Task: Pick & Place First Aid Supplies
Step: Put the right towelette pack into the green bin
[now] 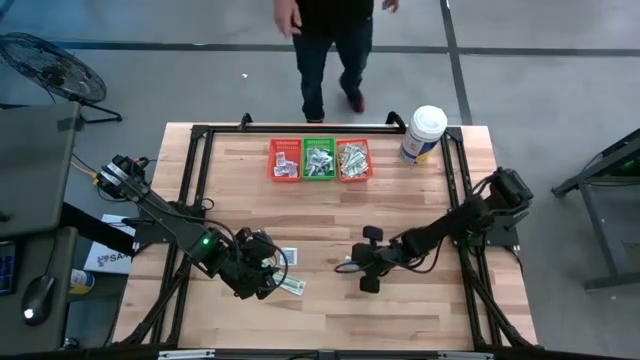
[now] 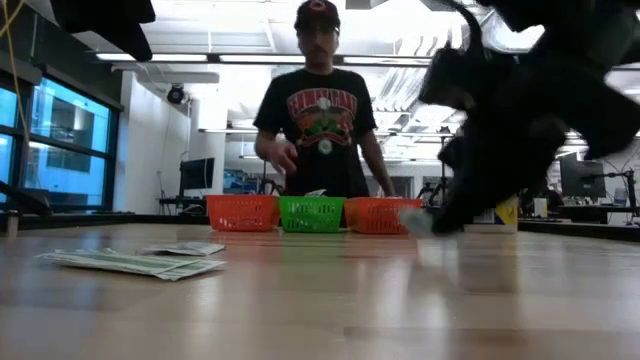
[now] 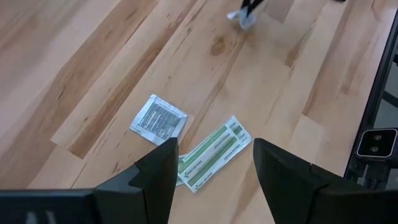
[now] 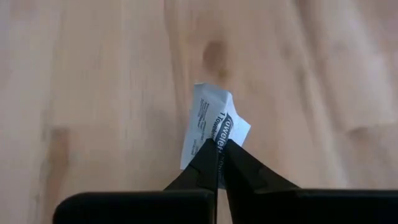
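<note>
My right gripper (image 4: 217,148) is shut on a small white printed packet (image 4: 213,121), one of the first aid supplies, low over the table's middle (image 1: 350,265). My left gripper (image 3: 214,149) hangs open above two others that lie flat on the wood near the front left. They are a squarish white packet (image 3: 158,119) and green-and-white strips (image 3: 214,154). It touches neither. Three mesh baskets, red (image 1: 285,160), green (image 1: 319,160) and red (image 1: 354,160), stand in a row at the far edge with packets inside. My right gripper pinches the white packet by its near edge (image 4: 216,140) between its two fingertips. The fingers slant down from the table's right side. The packet is bent and sticks out beyond the tips. In the low view the packet (image 2: 418,222) shows just above the wood.
A white tub with a blue label (image 1: 424,135) stands at the far right corner. A person (image 1: 335,50) stands behind the far edge by the baskets. A black frame (image 1: 200,150) runs around the tabletop. Bare wood lies between the two grippers and the baskets.
</note>
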{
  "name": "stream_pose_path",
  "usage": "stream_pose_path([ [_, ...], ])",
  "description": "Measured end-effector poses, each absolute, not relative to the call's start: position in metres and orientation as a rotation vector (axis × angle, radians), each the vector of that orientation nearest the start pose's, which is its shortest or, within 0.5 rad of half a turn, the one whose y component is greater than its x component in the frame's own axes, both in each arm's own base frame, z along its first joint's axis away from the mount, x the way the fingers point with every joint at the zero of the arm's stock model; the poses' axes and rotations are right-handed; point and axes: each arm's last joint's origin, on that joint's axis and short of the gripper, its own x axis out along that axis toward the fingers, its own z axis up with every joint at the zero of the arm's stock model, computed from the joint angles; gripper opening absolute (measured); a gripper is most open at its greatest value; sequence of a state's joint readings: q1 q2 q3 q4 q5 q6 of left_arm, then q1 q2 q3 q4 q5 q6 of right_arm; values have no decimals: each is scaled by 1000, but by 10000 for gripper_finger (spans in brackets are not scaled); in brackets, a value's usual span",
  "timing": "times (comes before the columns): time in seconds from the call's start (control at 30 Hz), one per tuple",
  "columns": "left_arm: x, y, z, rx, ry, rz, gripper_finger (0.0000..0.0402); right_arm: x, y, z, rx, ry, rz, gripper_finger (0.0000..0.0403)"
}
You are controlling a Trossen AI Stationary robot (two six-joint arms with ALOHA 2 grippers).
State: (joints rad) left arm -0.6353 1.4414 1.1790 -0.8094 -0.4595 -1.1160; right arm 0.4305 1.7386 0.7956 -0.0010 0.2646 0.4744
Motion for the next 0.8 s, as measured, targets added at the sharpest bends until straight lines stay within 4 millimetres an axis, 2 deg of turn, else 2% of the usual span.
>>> stream_pose_path([
  [0.3, 236, -157, 278, -485, 840, 367, 204, 289, 101, 162, 113, 798, -73, 1],
  [0.53, 243, -151, 280, -510, 786, 390, 204, 291, 79, 181, 93, 750, -62, 0],
  [0.8, 271, -117, 286, -512, 697, 422, 204, 293, 62, 190, 83, 730, -35, 0],
])
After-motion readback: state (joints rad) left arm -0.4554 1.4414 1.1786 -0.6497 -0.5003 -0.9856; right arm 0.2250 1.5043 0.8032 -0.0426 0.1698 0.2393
